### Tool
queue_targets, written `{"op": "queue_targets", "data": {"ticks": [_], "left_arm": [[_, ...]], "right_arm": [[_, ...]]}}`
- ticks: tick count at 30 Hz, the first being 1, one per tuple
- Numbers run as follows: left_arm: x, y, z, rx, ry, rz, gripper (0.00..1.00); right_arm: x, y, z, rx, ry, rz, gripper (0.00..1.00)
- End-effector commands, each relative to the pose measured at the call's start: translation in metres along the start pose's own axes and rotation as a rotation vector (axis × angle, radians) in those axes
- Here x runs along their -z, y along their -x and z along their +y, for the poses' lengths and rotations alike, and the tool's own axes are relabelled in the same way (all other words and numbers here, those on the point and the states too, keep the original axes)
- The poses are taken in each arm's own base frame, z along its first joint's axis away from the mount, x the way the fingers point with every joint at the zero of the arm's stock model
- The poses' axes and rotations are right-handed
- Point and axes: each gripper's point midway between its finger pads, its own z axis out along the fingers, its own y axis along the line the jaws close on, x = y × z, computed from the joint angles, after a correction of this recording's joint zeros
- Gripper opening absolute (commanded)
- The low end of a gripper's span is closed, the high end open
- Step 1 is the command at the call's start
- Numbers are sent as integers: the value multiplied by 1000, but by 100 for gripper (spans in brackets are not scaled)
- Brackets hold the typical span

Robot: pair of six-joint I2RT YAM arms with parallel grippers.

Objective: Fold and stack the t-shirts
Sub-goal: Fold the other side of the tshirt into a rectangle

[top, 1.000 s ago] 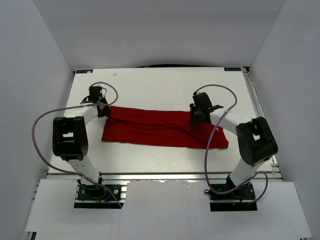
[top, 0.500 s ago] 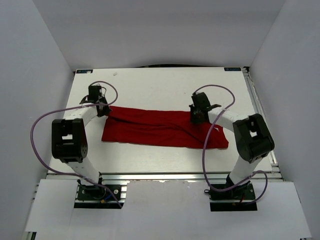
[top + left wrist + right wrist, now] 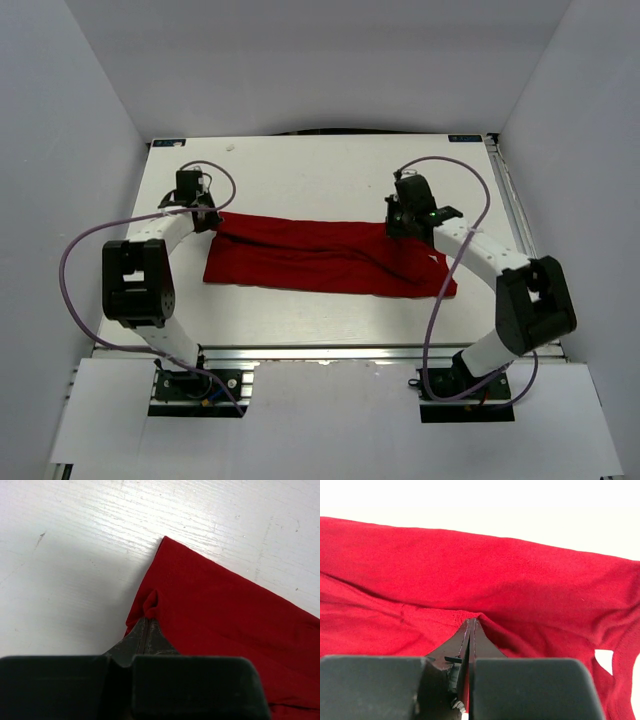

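A red t-shirt [image 3: 320,258] lies in a long, partly folded band across mid-frame on the white bench [image 3: 320,170], folds below its upper edge pinched by left claw [image 3: 214,222] and right claw [image 3: 393,229]; more folds seem needed.

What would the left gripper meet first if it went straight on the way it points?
The left gripper is shut on a fold of the bright red cloth t-shirt; that fold comes first, then probably the white table.
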Motion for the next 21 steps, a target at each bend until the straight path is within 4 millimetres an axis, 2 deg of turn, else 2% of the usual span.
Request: {"op": "queue_targets", "data": {"ticks": [1,5,6,8,10,16,21], "left_arm": [[19,23,-8,-15,-40,-73,0],[20,17,-7,-25,-43,-64,0],[19,14,-7,-29,-49,-57,0],[18,11,-7,-32,-53,-53,0],[18,2,-5,-31,-50,-41,0],[17,-15,-1,5,-53,-36,0],[16,-17,-1,25,-51,-41,0]], "right_arm": [[20,3,-1,7,-3,-22,0],[38,-1,-2,-6,10,-34,0],[39,-9,-4,-8,8,-16,0],[46,-14,-5,-15,14,-18,0],[47,-31,-6,-20,20,13,0],[57,-59,-6,-14,42,43,0],[57,-85,2,13,61,88,0]]}}
